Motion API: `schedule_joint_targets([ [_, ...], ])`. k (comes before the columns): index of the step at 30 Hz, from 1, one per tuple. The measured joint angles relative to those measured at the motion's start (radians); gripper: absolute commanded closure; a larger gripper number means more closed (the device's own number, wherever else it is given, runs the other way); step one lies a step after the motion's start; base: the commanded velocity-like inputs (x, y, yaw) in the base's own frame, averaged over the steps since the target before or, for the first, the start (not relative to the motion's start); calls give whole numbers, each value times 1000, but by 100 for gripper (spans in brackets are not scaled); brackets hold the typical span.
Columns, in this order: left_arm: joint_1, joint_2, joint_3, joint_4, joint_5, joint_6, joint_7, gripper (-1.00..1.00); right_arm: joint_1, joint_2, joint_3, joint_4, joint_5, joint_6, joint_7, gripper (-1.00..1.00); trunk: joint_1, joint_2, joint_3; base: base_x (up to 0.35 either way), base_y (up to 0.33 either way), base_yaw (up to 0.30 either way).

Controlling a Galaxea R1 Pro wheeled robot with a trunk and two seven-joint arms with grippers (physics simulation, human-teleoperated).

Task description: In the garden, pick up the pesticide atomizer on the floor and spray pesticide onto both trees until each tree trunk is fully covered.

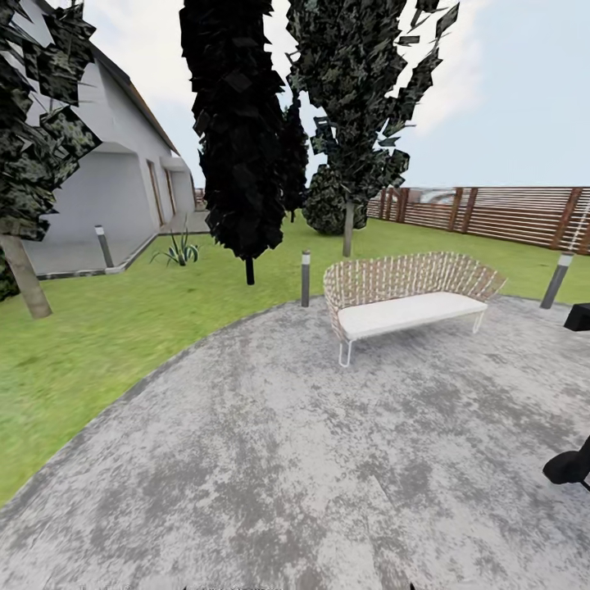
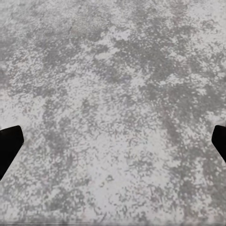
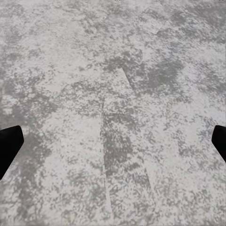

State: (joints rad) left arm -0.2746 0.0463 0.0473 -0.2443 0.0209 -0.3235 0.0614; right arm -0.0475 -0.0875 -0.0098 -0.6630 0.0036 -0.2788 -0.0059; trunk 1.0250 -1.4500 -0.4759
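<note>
Two hands: the left hand (image 2: pixel 113 141) and right hand (image 3: pixel 113 141) are held wide apart over grey paving (image 1: pixel 295 459), nothing gripped.
Atomizer: none is sighted yet.
Step, as judged: the floor should be scanned slowly before anything is reached for.
Tree trunks: one pale trunk (image 1: pixel 24 274) is seen far left on the lawn (image 1: pixel 115 328), another (image 1: pixel 348 228) behind the wicker bench (image 1: pixel 406 299).
</note>
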Motion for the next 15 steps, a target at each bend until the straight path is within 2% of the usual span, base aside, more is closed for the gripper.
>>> schedule_joint_targets([
  [4,1,-1,-14,0,1,-1,1,-100,0,1,-1,11,-2,-1,0,-100,0,0,-3,0,0,263],
  [15,2,5,-20,3,1,-3,1,-100,0,5,-4,65,-2,-31,0,-100,0,0,-10,0,0,266],
])
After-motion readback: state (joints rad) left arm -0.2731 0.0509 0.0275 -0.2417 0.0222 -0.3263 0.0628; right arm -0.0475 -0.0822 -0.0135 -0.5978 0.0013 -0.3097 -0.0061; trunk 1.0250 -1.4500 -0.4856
